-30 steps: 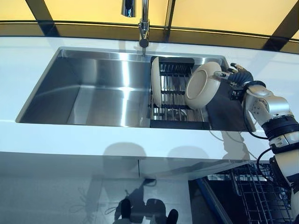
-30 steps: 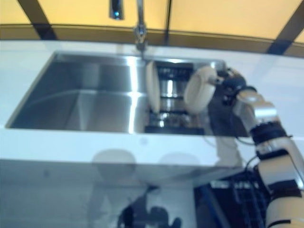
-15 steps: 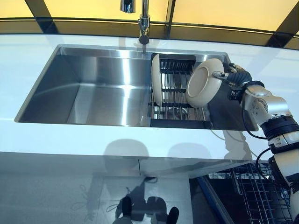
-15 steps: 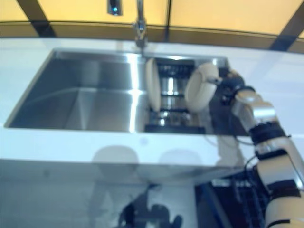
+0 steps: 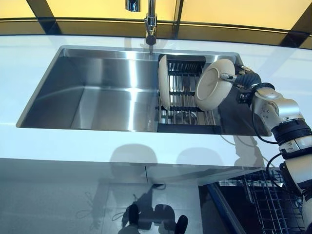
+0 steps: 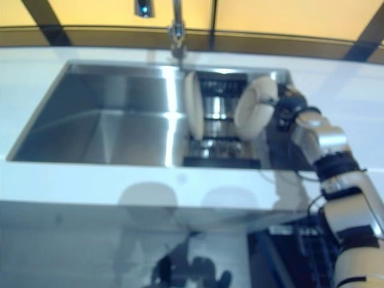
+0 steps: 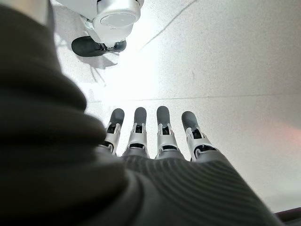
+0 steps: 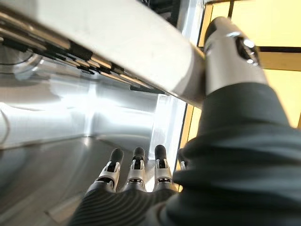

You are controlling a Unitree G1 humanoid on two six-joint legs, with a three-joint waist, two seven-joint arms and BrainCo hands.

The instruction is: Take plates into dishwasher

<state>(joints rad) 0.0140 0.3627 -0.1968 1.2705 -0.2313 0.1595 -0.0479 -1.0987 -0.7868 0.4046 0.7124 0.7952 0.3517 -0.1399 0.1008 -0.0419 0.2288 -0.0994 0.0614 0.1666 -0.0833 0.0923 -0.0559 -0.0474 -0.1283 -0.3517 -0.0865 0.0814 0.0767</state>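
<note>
1. White countertop [image 5: 97, 146] runs across the scene, yellow panels with dark frames behind it, steel sink [image 5: 92, 97] sunk into it.
2. Sink's left basin holds nothing visible; faucet [image 5: 150, 29] stands at the back rim, about mid-sink.
3. Left hand [image 7: 155, 141] shows only in its own wrist view: fingers straight and relaxed, holding nothing, speckled pale floor past the fingertips.
4. Dark dish rack [image 5: 185, 105] sits in the right part of the sink.
5. One cream plate [image 5: 163, 87] stands on edge at the rack's left end, well apart from the right hand's fingers.
6. Second cream plate tilts above the rack's right side, its underside turned toward the camera.
7. Right hand [image 5: 246, 79] is at that plate's right rim; thumb [image 8: 230, 56] is at the rim and the fingers [image 8: 136, 167] lie behind it, the hand open around the rim, not yet gripping it.
8. Right wrist view: plate's pale rim crosses just beyond the thumb, sink wall and rack bars past the fingertips.
9. Second plate's lower edge is near the rack; can't tell if touching.
10. Wire dishwasher rack [image 5: 270, 204] shows at the lower right, below the counter, well apart from the right hand's fingers, nothing visible in it.
</note>
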